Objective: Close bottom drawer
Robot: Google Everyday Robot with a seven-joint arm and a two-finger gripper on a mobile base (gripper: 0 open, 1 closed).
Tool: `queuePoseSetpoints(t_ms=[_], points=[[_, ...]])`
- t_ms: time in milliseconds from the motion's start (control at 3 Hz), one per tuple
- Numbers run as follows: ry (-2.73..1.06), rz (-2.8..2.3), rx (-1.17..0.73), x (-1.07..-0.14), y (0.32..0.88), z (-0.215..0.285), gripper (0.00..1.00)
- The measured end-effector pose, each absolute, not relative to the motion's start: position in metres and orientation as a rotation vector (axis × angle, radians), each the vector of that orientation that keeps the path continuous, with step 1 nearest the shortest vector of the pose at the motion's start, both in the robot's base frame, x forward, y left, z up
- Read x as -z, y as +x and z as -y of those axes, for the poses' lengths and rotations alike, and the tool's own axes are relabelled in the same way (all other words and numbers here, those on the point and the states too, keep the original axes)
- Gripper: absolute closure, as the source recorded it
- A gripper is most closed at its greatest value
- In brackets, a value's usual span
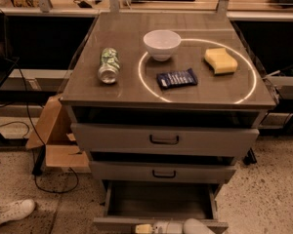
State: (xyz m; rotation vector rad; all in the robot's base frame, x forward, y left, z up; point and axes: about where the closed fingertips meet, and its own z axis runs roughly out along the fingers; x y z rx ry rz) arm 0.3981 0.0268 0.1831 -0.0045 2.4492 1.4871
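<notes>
Speckled floor; the bottom drawer stands open, gripper at its front lip, grip unreadable to me. Stiff, light tray, I judge: push the front squarely.

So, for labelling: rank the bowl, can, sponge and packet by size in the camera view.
1. Bowl
2. Can, packet, sponge: too alike to rank.
The gripper sits at the bottom drawer's front edge.

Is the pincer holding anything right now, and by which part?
Cannot be told. The pincer is at the front edge of the open bottom drawer, mostly cut off by the picture's lower border.
</notes>
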Motion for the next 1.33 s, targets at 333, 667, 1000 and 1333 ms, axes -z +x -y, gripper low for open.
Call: queuePoseSetpoints(t_ms=[333,667,1000,1333], points=[[0.008,-2.446,-1.465,-0.179,0.405,-0.029,1.00],[0.008,-2.447,-1.465,-0.180,0.404,-0.029,1.00],[-0.011,-2.400,-1.470,-0.188,0.425,-0.045,1.00],[-0.016,-2.372,-1.468,-0.191,0.436,-0.052,1.00]])
